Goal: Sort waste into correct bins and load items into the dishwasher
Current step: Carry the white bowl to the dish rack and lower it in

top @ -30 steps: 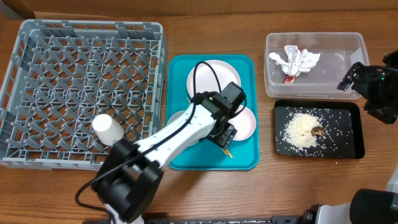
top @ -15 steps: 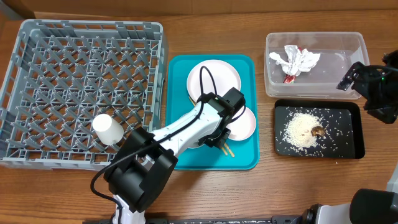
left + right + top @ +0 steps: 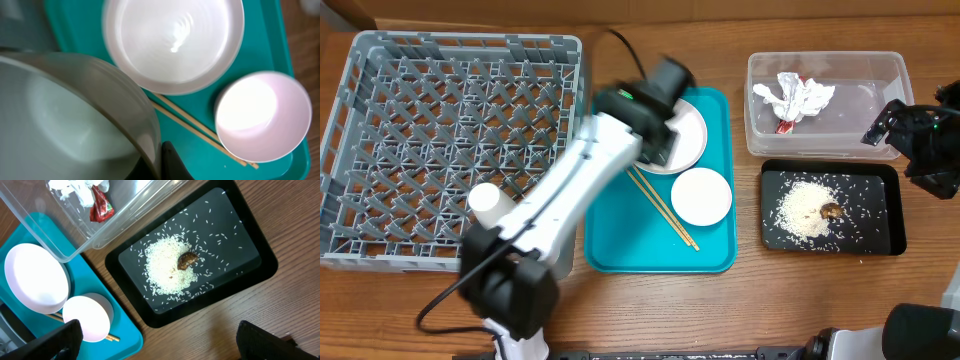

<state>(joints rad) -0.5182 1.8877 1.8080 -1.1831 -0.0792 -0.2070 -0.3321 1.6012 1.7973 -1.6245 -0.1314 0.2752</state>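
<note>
My left gripper (image 3: 157, 162) is shut on the rim of the grey bowl (image 3: 75, 115), held above the teal tray's back left, beside the white plate (image 3: 688, 135). The pink-sided bowl (image 3: 701, 196) and the chopsticks (image 3: 665, 212) lie on that tray. A white cup (image 3: 492, 207) lies in the grey dish rack (image 3: 450, 100). The clear tub (image 3: 860, 100) holds the napkin (image 3: 795, 97) and red packet (image 3: 100, 207). In the black tray (image 3: 890, 235) sit rice (image 3: 805, 210) and a brown scrap (image 3: 187, 260). My right gripper (image 3: 160, 347) stands open over bare wood by the black tray.
The teal serving tray (image 3: 620, 255) lies between the rack and the two bins. My left arm stretches diagonally from the table's front edge across the rack's near right corner. Bare wood shows along the front of the table.
My left gripper has shut on the grey bowl's rim and carried it up and back, from the tray's near left to beside the plate. The chopsticks are uncovered. The right arm is still.
</note>
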